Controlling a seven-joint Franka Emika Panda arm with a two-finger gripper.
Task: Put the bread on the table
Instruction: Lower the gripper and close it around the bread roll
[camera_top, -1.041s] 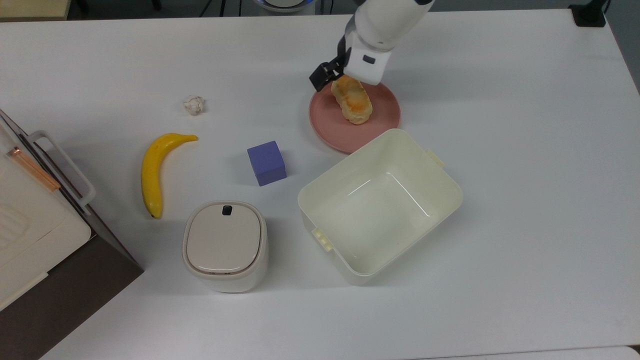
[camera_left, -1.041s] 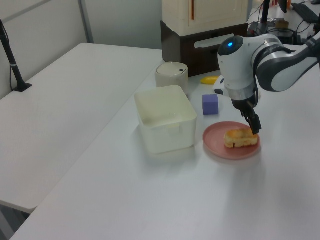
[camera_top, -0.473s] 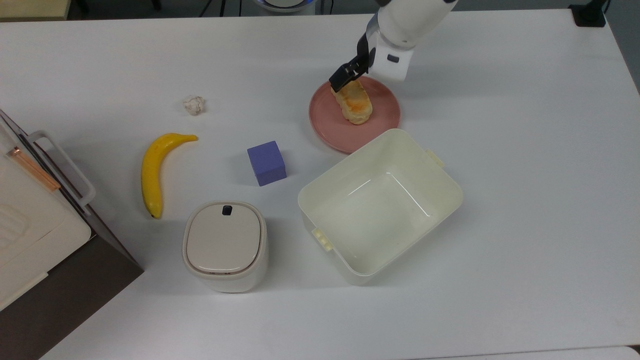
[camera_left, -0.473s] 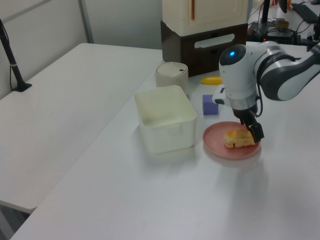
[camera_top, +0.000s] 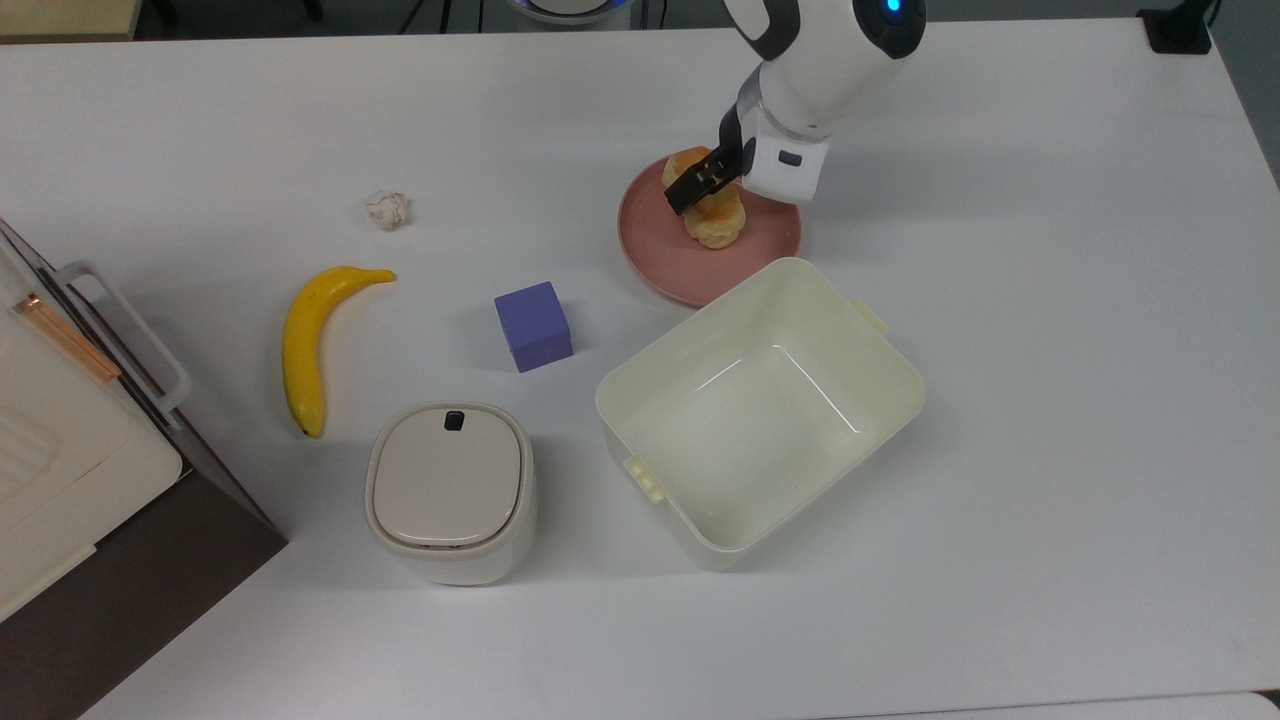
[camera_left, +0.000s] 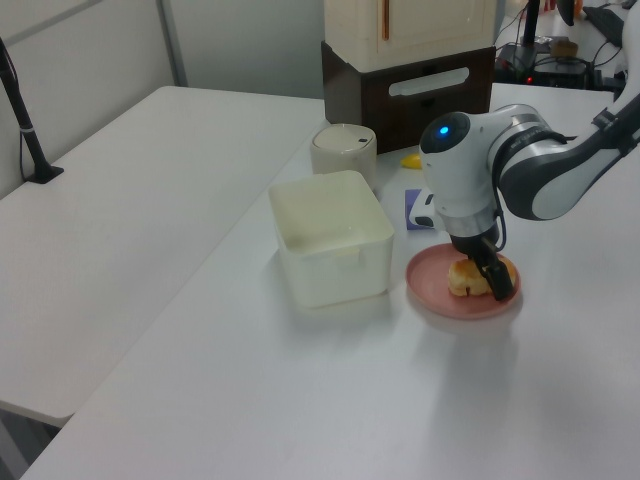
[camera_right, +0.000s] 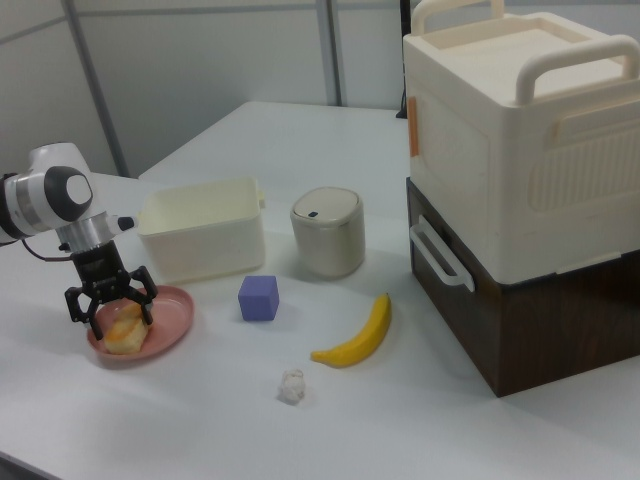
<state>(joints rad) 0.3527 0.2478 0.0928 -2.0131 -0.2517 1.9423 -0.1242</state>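
One oblong, toasted bread (camera_top: 712, 212) lies on one round pink plate (camera_top: 655, 245) on the smooth white tabletop (camera_top: 1050, 350). The gripper (camera_right: 110, 300) straddles it, black fingers (camera_right: 74, 303) apart. One cream plastic tub (camera_top: 880, 400) stands nearby.

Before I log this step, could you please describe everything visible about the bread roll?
The small oblong golden-brown toasted bread roll with pale cream sides lies flat on the round pink plate, beside the cream plastic tub. The black two-finger gripper is lowered over it, open fingers straddling it; contact is unclear.
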